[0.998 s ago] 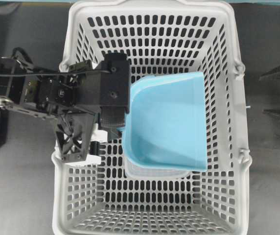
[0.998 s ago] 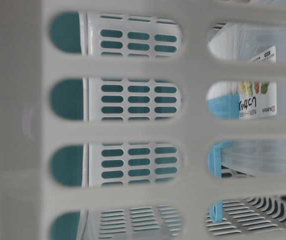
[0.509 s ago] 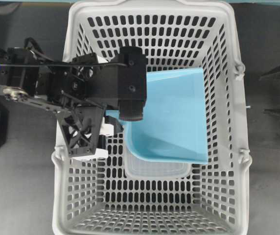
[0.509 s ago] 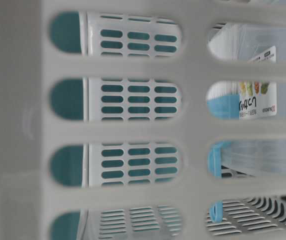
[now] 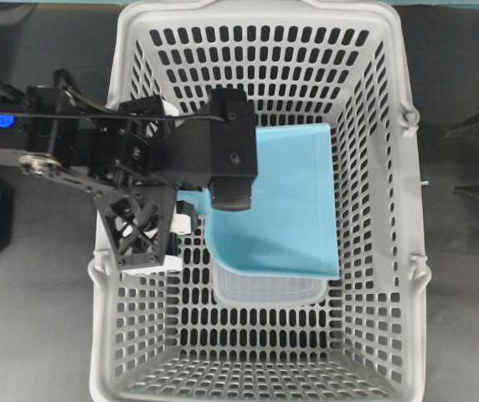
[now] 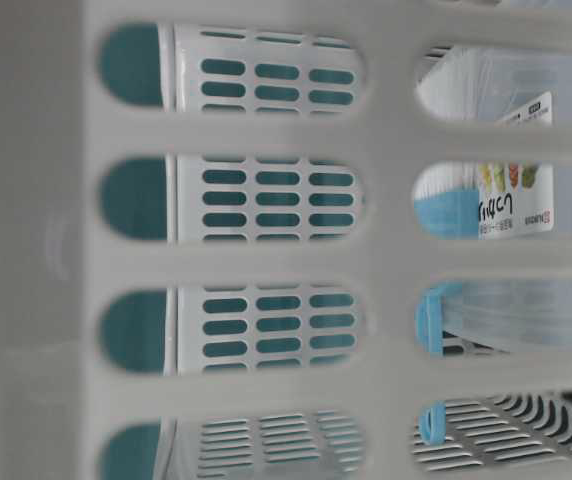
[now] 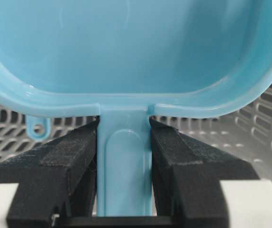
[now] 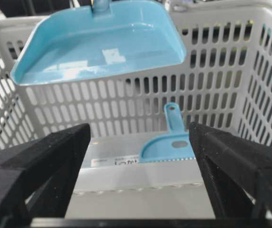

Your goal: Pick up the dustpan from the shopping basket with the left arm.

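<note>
Handle of the light blue plastic dustpan (image 7: 124, 166) sits clamped between my left gripper's (image 7: 124, 142) two black padded fingers (image 7: 69, 161), pads flat against both its sides right up to the scoop's back wall. From overhead, my left arm (image 5: 139, 159) reaches over the left rim of the large light grey slotted plastic shopping basket (image 5: 390, 276), and the dustpan (image 5: 281, 201) hangs inside the basket's outline, its wide tray tilted. In the right wrist view the scoop (image 8: 98, 42) is up near the level of the rim, well above the floor.

Edges: the tray's straight lip stands near the right-hand basket wall with a narrow strip of slots visible between them; the far wall has more open room. The rounded back corner nearest my wrist is near the left wall.

Below the scoop lies a clear rectangular plastic container (image 5: 265, 291) with a printed label on the basket floor, and on it a second small light blue scoop-like piece (image 8: 169, 145) with a thin handle; apart from the held dustpan, as far as the right wrist view shows.

My right gripper (image 8: 136, 180) has its black fingers spread wide, holding nothing, outside the basket wall.

Basket stands on a dark grey tabletop (image 5: 38, 335). Table-level view shows slotted wall and, through the slots, the clear container, its label and light blue parts of the small piece.
</note>
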Controlling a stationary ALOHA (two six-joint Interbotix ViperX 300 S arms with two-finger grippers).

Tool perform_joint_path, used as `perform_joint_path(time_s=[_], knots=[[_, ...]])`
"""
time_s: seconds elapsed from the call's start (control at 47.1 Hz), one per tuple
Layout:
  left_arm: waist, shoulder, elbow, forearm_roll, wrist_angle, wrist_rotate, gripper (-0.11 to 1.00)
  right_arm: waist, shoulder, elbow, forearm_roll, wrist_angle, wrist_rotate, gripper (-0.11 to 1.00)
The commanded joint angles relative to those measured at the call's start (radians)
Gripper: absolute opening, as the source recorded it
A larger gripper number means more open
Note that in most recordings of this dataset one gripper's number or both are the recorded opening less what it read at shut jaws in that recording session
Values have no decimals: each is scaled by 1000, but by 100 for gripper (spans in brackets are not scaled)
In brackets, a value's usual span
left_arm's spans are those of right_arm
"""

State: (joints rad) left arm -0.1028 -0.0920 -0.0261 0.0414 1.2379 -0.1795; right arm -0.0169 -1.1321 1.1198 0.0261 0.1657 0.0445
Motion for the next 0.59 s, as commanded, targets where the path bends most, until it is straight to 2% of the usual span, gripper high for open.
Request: perform_joint_path(time_s=[0.0,0.573], knots=[[-2,-9,-29,3,0,-2,28,5,2,-11,3,-15,0,80],[-2,3,-26,3,-2,2,28,8,-14,3,3,-34,0,80]])
